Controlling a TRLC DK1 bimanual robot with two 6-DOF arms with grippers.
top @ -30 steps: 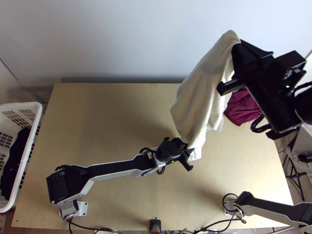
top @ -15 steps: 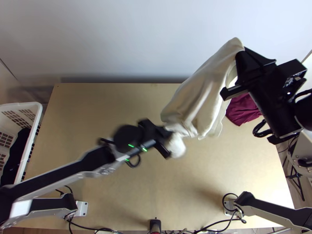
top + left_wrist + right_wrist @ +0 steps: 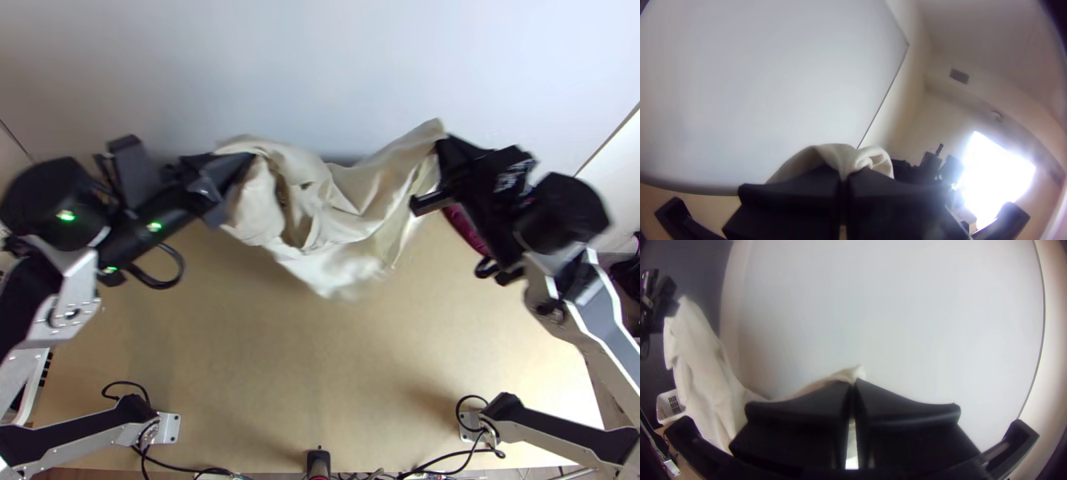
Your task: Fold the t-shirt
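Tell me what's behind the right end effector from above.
A strip of dark red cloth shows past the right end effector, on the wooden table. Whatever lies directly behind that end effector is covered.

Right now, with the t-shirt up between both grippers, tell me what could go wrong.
The t-shirt sags in creased folds, so it may land crumpled on the table. The left gripper and right gripper pinch it near their fingertips; a hard pull might slip it free. Lowered to the right, it could land on the maroon cloth.
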